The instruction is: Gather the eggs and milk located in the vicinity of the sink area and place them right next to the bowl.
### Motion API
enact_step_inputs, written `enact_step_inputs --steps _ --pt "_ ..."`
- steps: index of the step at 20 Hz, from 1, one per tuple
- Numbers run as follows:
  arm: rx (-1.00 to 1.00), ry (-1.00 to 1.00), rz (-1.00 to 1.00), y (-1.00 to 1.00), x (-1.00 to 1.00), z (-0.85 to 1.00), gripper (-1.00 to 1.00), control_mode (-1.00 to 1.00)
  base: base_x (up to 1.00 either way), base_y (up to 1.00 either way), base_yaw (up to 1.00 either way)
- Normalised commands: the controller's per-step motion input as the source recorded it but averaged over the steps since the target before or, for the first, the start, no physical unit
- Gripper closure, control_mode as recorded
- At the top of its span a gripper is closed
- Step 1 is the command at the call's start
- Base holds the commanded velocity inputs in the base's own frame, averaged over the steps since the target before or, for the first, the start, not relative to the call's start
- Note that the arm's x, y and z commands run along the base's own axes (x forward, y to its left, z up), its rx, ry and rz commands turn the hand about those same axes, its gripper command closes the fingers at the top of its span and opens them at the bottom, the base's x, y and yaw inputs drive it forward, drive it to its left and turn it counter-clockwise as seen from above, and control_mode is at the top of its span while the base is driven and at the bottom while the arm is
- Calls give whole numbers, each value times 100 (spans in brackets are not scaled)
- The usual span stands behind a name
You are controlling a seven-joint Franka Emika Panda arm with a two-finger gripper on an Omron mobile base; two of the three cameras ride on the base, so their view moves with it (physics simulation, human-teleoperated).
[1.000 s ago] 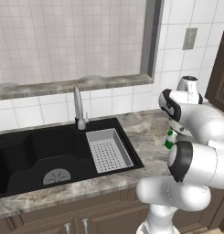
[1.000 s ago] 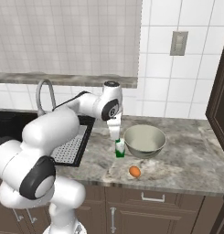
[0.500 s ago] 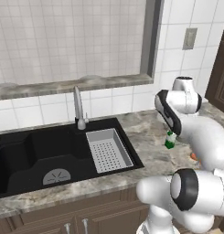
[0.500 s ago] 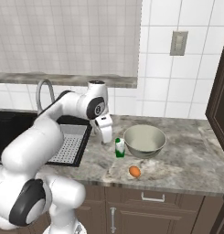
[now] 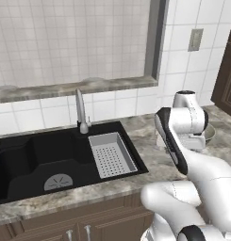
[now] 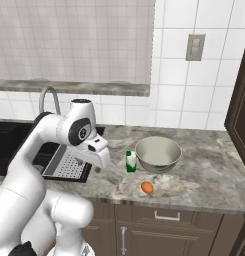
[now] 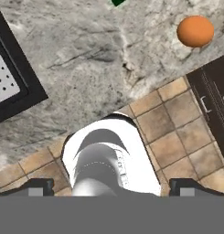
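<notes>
Swinging away from the milk (image 6: 131, 161) beside the bowl (image 6: 158, 153), the tool (image 6: 97, 169) hangs released, empty.

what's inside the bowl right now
Nothing that can be seen: the bowl shows a bare pale inside. Its near wall covers part of the bottom. The milk stands just left of it, and one egg lies on the counter in front.

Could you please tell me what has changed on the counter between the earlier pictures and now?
The gripper, open and empty, has drawn back from the milk toward the sink side and now hangs over the counter's front edge. The milk stays upright beside the bowl, and one egg stays in front of the bowl. The drainer tray has not moved.
</notes>
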Motion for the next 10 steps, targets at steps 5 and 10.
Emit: enact_step_inputs --steps 5,10 --pt "0 8 50 57 -36 2 -100 -100 0 0 0" --pt "0 1 9 0 -2 -7 -100 -100 0 0 0"
